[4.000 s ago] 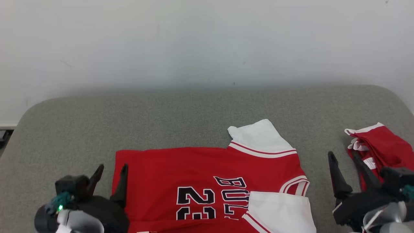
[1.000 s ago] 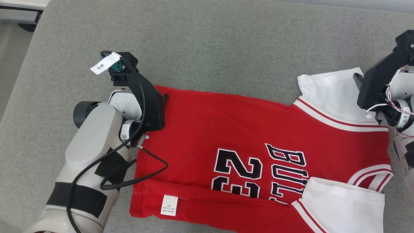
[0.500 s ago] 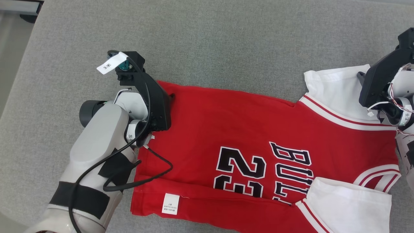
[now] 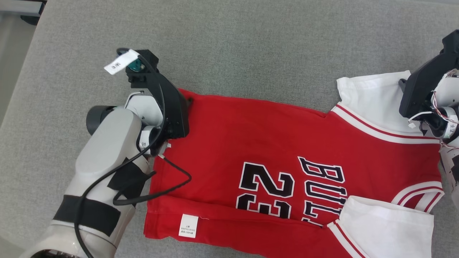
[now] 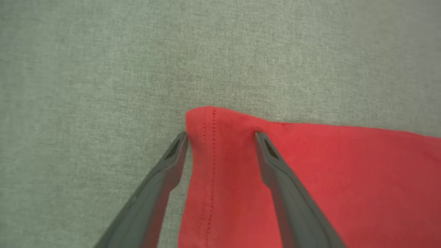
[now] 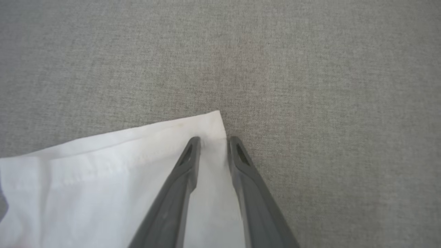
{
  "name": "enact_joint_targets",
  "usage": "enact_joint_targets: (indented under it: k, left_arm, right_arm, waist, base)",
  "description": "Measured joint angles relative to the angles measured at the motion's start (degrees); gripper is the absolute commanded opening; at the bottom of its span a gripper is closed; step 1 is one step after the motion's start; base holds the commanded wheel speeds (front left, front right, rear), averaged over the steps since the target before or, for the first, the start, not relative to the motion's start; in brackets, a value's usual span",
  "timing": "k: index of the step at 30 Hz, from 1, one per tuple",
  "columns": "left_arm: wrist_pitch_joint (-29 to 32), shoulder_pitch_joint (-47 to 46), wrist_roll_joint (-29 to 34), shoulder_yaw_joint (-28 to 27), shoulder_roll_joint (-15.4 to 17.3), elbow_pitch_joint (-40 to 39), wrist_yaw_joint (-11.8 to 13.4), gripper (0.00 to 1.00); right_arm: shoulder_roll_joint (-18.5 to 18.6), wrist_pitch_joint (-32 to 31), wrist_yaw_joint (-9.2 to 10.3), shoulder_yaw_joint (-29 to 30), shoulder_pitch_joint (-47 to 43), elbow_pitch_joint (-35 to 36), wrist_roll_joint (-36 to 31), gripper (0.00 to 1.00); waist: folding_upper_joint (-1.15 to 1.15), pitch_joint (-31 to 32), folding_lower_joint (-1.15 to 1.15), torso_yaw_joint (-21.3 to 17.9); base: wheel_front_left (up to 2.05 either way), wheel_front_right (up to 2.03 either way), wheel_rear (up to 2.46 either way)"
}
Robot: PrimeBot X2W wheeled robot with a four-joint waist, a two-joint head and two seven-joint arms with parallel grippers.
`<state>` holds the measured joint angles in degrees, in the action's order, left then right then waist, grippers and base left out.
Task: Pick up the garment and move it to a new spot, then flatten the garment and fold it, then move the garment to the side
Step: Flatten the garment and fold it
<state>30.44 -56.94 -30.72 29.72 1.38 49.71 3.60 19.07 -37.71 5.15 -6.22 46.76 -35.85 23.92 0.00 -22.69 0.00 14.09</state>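
1. Fingers of the left gripper stand wide apart, straddling the far left hem corner of the red jersey. One tip rests on the red cloth; the other is on the grey fabric surface just beside the hem edge.
2. Right gripper fingers are apart by only a narrow gap at the outer corner of the far white sleeve. One tip is on the white cloth and the other is at its edge. The cloth between them lies flat, not gathered.
3. The jersey lies spread on the grey surface, hem to the left and sleeves to the right, with black "23" and part of its lettering facing up.
4. A second white sleeve is folded onto the near right part of the jersey.
5. The near edge of the jersey is folded over, showing a white care label.
6. A black cable from the left arm loops over the red cloth near the hem.
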Motion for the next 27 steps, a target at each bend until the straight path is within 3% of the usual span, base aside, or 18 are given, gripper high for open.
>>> enact_joint_targets:
  k: [4, 10, 12, 14, 15, 16, 17, 18, 19, 27]
  left_arm:
    - [-0.81, -0.96, 0.31, -0.15, 0.01, 0.67, 0.51, 1.0]
    - [-1.03, -1.21, 0.52, -0.11, 0.0, 1.75, 0.52, 1.0]
    - [-1.26, -1.22, 0.52, -0.1, 0.0, 1.98, 0.53, 0.81]
    - [-1.55, -1.28, 0.52, -0.08, 0.01, 2.26, 0.62, 0.49]
    - [-1.76, -1.34, 0.52, -0.05, 0.02, 2.38, 0.62, 0.49]
    - [-1.8, -1.46, 0.52, -0.03, 0.01, 2.48, 0.62, 0.44]
    - [-1.82, -1.54, 0.52, -0.01, 0.01, 2.56, 0.6, 0.33]
    - [-1.83, -1.64, 0.52, 0.05, 0.0, 2.66, 0.6, 0.13]
    - [-1.86, -1.78, 0.52, 0.13, -0.01, 2.72, 0.57, 0.02]
    - [-3.65, -2.08, 0.53, 0.25, -0.03, 3.01, 0.37, 0.0]
  right_arm:
    - [-0.27, 0.51, 0.41, -0.03, 0.21, -0.1, -0.42, 0.46]
    - [-0.3, 1.0, 0.44, -0.16, 0.54, -0.2, -0.85, 0.4]
    - [-0.3, 1.25, 0.48, -0.21, 0.69, -0.24, -0.86, 0.35]
    - [-0.3, 1.43, 0.48, -0.25, 0.73, -0.33, -1.01, 0.28]
    - [-0.3, 1.43, 0.48, -0.29, 0.76, -0.43, -1.1, 0.28]
    - [-0.3, 1.45, 0.48, -0.31, 0.78, -0.52, -1.15, 0.22]
    - [-0.3, 1.51, 0.49, -0.31, 0.79, -0.59, -1.2, 0.12]
    - [-0.3, 1.51, 0.53, -0.33, 0.79, -0.66, -1.27, 0.0]
    - [-0.3, 1.51, 0.71, -0.36, 0.79, -0.7, -1.37, 0.0]
    - [-0.29, 2.48, 0.83, -0.23, 0.83, -0.84, -1.37, 0.0]
  waist:
    - [0.0, -0.19, 0.0, -0.1]
    - [0.0, -0.51, 0.0, -0.16]
    - [0.0, -0.62, 0.0, -0.16]
    - [0.0, -0.73, 0.0, -0.15]
    - [0.0, -0.77, 0.0, -0.14]
    - [0.0, -0.82, 0.0, -0.14]
    - [0.0, -0.86, 0.0, -0.13]
    - [0.0, -0.91, 0.0, -0.12]
    - [0.0, -0.95, 0.0, -0.11]
    - [0.01, -1.07, 0.0, -0.14]
  base:
    - [0.0, 0.0, 0.0]
    - [0.0, 0.0, 0.0]
    - [0.0, 0.0, 0.0]
    - [0.0, 0.0, 0.0]
    - [0.0, 0.0, 0.0]
    - [0.0, 0.0, 0.0]
    - [0.0, 0.0, 0.0]
    - [0.0, 0.0, 0.0]
    - [0.0, 0.0, 0.0]
    - [0.0, 0.0, 0.0]
